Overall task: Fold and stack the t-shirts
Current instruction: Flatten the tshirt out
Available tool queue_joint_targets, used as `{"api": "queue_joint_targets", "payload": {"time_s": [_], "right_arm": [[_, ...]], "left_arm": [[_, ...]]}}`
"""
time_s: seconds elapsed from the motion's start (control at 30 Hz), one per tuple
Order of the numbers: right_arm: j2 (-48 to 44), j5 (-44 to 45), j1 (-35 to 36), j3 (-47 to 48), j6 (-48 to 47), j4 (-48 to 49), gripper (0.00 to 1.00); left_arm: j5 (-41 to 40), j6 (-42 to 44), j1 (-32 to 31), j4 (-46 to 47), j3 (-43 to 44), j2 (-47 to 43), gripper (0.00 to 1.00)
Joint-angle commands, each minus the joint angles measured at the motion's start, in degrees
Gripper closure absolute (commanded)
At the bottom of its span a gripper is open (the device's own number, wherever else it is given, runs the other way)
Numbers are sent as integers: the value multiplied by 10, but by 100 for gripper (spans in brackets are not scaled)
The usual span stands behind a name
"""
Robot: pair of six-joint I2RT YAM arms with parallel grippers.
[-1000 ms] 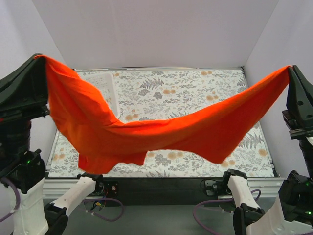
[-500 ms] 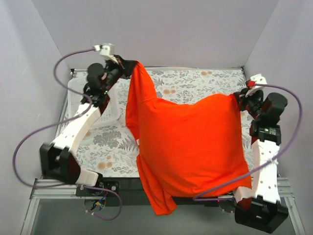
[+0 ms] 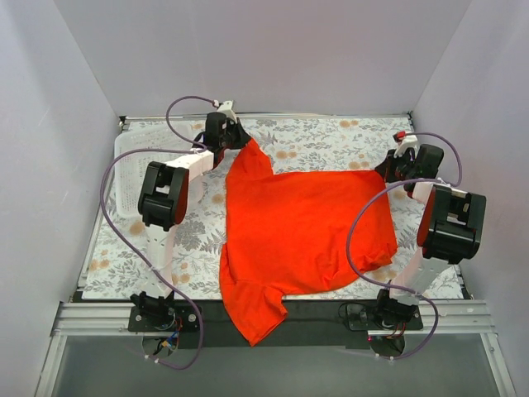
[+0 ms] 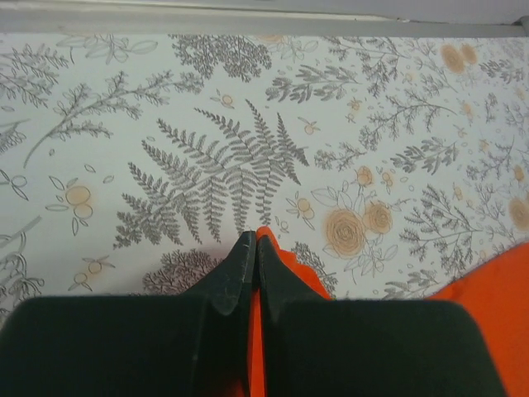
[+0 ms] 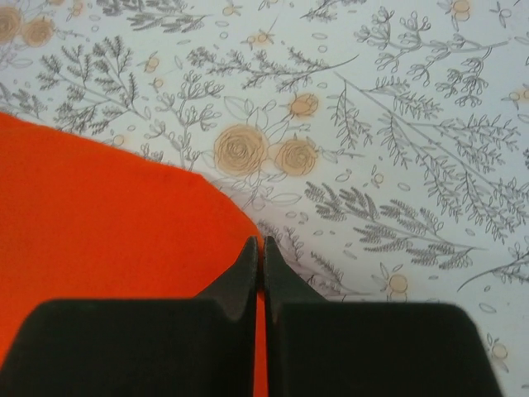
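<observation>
The orange-red t-shirt (image 3: 302, 227) lies spread over the middle of the floral table, one sleeve hanging over the near edge. My left gripper (image 3: 238, 142) is shut on its far left corner, low over the table; orange fabric shows between the fingers in the left wrist view (image 4: 253, 244) with the shirt (image 4: 285, 260) beside them. My right gripper (image 3: 387, 169) is shut on the far right corner; in the right wrist view (image 5: 260, 246) the shirt (image 5: 99, 215) spreads to the left of the fingers.
A white perforated basket (image 3: 132, 165) stands at the far left of the table, partly behind the left arm. The floral cloth (image 3: 331, 141) covers the table. Grey walls enclose the back and both sides. Purple cables loop around both arms.
Both arms have swung the shirt forward and down, from hanging stretched in the air to lying flat on the table. Both grippers have kept hold of their corners.
</observation>
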Motion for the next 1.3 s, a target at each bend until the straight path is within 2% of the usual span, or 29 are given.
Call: {"api": "queue_joint_targets", "payload": {"time_s": [0.0, 0.07, 0.17, 0.2, 0.27, 0.37, 0.4, 0.43, 0.47, 0.53, 0.57, 0.6, 0.67, 0.73, 0.77, 0.9, 1.0, 1.1, 1.27], "right_arm": [[35, -10, -2, 63, 26, 58, 99], [44, 10, -2, 81, 35, 61, 99], [43, 90, -3, 87, 57, 70, 99], [33, 116, -8, 85, 62, 74, 99], [22, 116, -13, 76, 71, 79, 99], [-23, 2, -24, 56, 32, 50, 99], [-39, -115, -26, 50, 11, 30, 99], [-77, -167, -26, 43, -9, 8, 99], [-101, -266, -26, 36, -39, -44, 99], [-189, -310, -24, 15, -53, -91, 99], [-223, -326, -24, 10, -58, -110, 99], [-295, -336, -24, 7, -71, -156, 99], [-369, -331, -24, 13, -68, -172, 99], [-457, -297, -24, 37, -50, -226, 99], [-479, -283, -25, 80, -41, -244, 99], [-540, -194, -28, 182, 17, -277, 99], [-554, -127, -28, 251, 51, -291, 99], [-554, -40, -28, 280, 59, -293, 99], [-532, 39, -46, 245, 42, -272, 99]], "left_arm": [[-33, 24, -2, 4, 77, -16, 100], [-35, 29, -1, -8, 114, 4, 100], [-40, 37, -1, -9, 133, 14, 100], [-38, 39, -1, 2, 127, 6, 100], [-38, 37, 0, 19, 104, -13, 100], [-38, 40, -1, 53, 28, -94, 100], [-40, 40, 0, 64, -5, -126, 100], [-42, 40, -1, 95, -68, -201, 100], [-36, 35, -1, 109, -103, -237, 100], [-31, 32, -2, 119, -148, -316, 100], [-21, 27, -2, 118, -186, -386, 100], [-20, 25, -5, 111, -200, -427, 100], [-22, 24, -8, 99, -229, -530, 100], [-24, 21, -14, 90, -238, -586, 100], [-27, 21, -14, 77, -233, -640, 100], [-40, 12, -20, 63, -200, -726, 100], [-46, 8, -20, 57, -173, -744, 100], [-54, 16, -19, 52, -142, -730, 100], [-73, 40, -19, 27, -109, -594, 100]]}}
